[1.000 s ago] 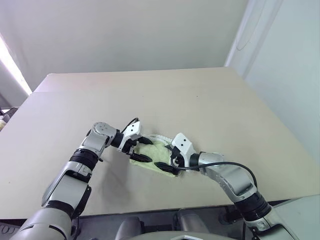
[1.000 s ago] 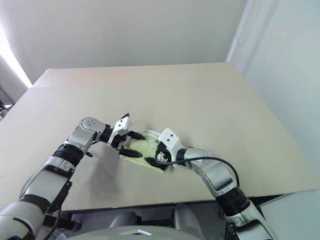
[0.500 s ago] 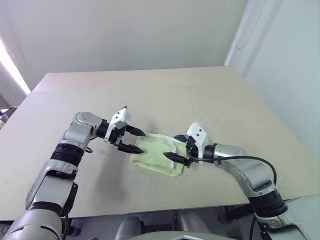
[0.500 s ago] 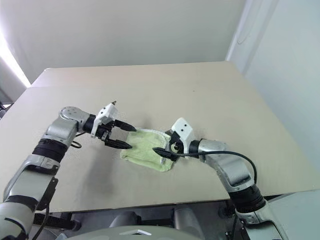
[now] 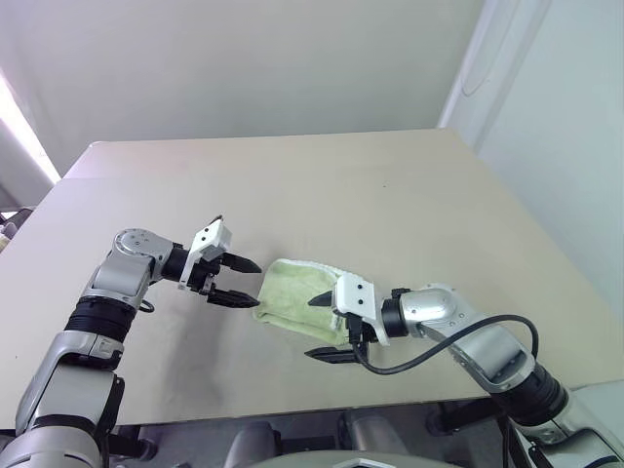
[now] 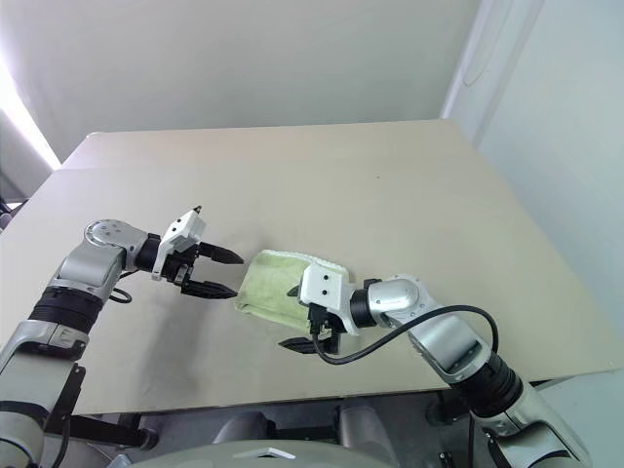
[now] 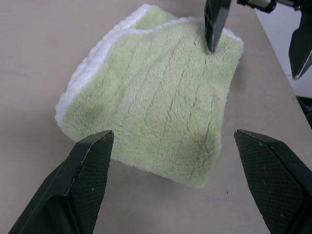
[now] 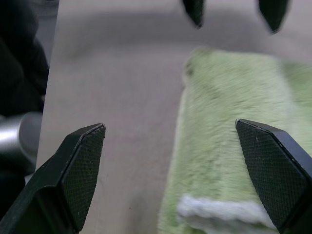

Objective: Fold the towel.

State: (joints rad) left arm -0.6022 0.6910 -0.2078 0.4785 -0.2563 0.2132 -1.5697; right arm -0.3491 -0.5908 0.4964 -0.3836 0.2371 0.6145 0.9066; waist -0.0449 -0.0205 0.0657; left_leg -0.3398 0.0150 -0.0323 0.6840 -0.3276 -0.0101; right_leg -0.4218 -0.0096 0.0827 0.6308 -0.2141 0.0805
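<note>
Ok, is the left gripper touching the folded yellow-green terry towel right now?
Apart. In the left eye view the left gripper hangs open beside the towel, with bare table showing between its fingertips and the towel's edge.

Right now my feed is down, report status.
Left gripper open, empty. Right gripper open, empty. Towel folded, lying flat on table. Nothing in the way.

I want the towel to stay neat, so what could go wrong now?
The towel lies folded on the table, and both hands are open and holding nothing. The right hand hangs just over the towel's near edge, so a low move might snag the top layer and flip the fold open. The left hand points at the towel's side from close by; a nudge could push it crooked.
</note>
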